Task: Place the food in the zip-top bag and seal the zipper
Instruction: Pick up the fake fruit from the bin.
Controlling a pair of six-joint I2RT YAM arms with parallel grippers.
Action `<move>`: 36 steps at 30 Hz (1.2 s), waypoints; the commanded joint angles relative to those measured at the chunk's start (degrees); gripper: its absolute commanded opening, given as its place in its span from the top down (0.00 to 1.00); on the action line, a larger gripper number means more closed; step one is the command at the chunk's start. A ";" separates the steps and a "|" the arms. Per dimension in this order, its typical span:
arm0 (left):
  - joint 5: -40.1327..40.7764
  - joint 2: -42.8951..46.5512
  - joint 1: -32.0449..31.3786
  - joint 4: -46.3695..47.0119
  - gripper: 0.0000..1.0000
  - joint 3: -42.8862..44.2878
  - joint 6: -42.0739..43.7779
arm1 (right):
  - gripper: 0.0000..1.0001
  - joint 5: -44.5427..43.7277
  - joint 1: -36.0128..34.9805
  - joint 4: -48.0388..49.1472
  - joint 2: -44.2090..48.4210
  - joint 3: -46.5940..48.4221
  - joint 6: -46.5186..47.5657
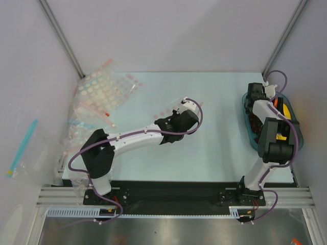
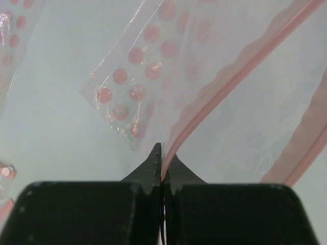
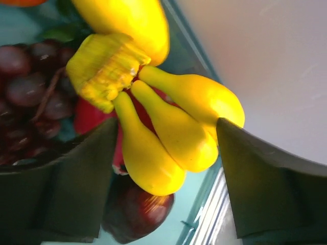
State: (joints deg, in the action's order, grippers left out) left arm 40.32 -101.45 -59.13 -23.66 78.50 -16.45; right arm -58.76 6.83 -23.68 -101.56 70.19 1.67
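We are straddling the seemingly light, stiff, slick bananas (image 3: 153,153) in the tray (image 1: 301,133), right gripper (image 3: 166,125) wide open and empty, aiming mid-bunch. The left gripper (image 2: 163,153) is pinching the bag (image 2: 255,112) at its zipper (image 2: 225,87).

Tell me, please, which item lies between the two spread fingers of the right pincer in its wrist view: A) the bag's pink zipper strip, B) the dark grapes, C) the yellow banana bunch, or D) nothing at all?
C: the yellow banana bunch fills the gap between the fingers of the right pincer, one finger on each side of it.
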 commanded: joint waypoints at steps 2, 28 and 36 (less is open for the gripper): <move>1.17 1.25 -0.37 0.28 1.00 1.74 0.80 | 0.40 -5.40 1.43 1.09 1.97 1.53 -3.86; 1.87 2.13 -0.46 0.28 1.00 1.39 0.80 | 0.03 6.73 1.43 -3.47 7.96 -2.43 -9.93; 1.78 2.92 -0.46 0.54 1.00 0.87 0.72 | 0.00 5.16 4.94 -7.08 4.35 -3.48 -17.47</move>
State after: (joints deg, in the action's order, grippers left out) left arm 40.77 -101.45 -59.24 -23.70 78.50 -16.45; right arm -52.31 9.58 -27.64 -96.44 67.02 -9.10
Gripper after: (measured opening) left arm 0.007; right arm 0.995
